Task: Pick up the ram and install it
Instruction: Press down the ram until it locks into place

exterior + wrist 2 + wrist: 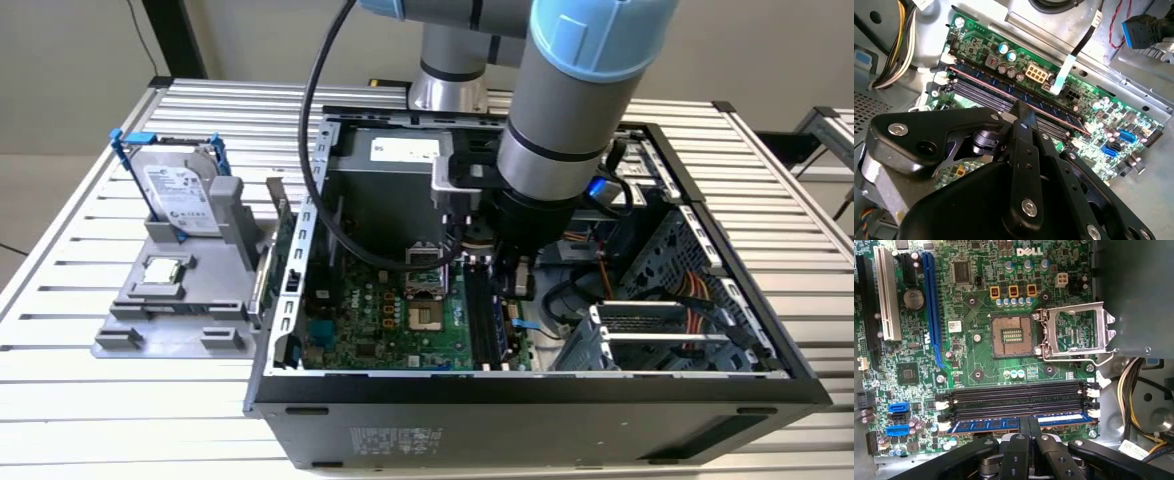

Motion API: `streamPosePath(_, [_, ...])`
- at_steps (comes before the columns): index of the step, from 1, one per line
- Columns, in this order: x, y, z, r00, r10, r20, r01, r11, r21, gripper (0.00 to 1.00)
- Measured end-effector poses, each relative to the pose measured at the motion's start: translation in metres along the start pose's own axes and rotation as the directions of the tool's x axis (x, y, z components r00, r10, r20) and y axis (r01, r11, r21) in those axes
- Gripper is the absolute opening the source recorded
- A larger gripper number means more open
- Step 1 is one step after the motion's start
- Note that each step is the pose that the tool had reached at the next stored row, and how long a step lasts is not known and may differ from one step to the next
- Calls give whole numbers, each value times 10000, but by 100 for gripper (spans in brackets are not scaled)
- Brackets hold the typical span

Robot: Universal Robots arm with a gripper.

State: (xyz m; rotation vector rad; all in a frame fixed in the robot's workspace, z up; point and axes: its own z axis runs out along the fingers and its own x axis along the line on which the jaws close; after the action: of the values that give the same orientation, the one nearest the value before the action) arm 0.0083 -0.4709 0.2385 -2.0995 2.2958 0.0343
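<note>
Robotics lab or workshop, slatted aluminium bench (120, 420), open computer case (534, 410), grey fixture (174, 320)

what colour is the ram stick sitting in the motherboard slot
Blue. The thin blue ram stick shows best in the first wrist view, lying along the black slot nearest the gripper.

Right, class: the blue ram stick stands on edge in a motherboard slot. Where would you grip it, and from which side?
Probably the middle of the ram's exposed long top edge, pinching its two flat faces and coming straight down onto the board. It stands on edge, the empty black slots flank one face, and white latches close off its ends.
</note>
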Motion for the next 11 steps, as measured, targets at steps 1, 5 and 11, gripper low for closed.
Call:
streamPosePath(1, [0,-2,0,10000,-35,1,35,10000,-2,0])
streamPosePath(5, [-1,-12,0,9999,-139,1,139,9999,-6,0])
streamPosePath(11, [-2,-27,1,9999,-114,-1,114,9999,-29,0])
